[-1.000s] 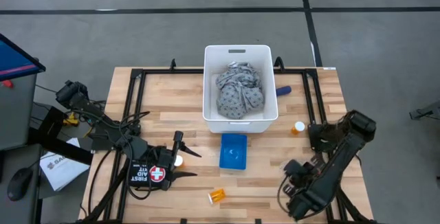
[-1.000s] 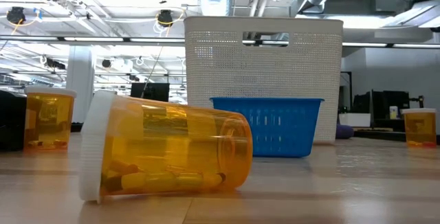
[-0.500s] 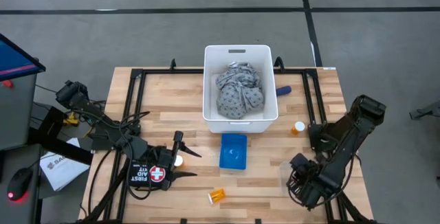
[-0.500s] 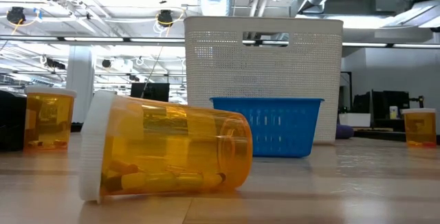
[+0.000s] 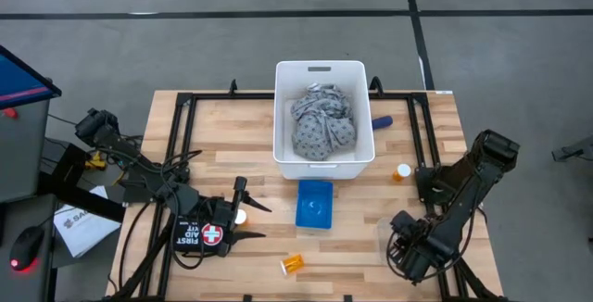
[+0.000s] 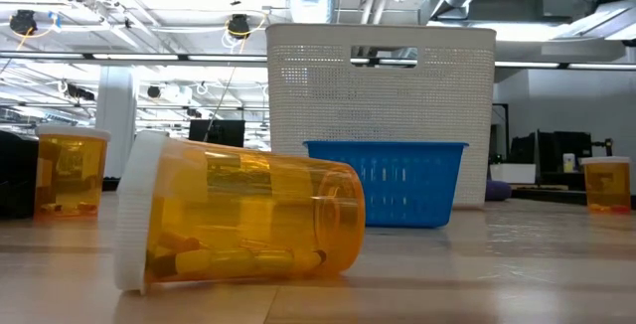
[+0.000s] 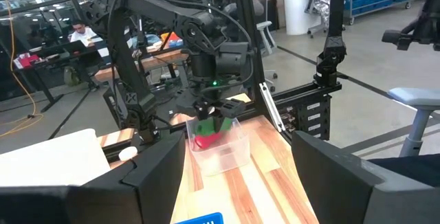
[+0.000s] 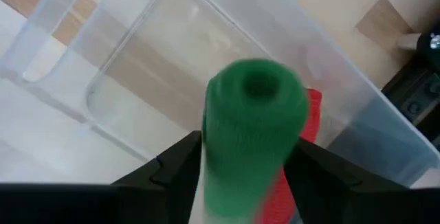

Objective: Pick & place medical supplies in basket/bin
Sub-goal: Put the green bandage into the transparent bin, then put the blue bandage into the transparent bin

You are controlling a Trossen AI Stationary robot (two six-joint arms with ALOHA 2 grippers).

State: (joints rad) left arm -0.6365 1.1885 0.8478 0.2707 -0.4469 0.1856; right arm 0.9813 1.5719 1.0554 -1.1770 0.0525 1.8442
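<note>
1. Right claw (image 8: 240, 176) hanging over a clear plastic tray (image 8: 137, 80) at the desk's (image 5: 232, 135) near right corner, pinching a green stick-like roll (image 8: 251, 135) (red piece (image 8: 295, 162) beside it).
2. Left claw (image 5: 243, 211) spread, high at near left.
3. Three orange pill bottles counted: (image 5: 292, 264), (image 5: 401, 170), (image 6: 70, 173).

"FIRST AID KIT" with a white cross on the black pouch (image 5: 201, 235).
</note>
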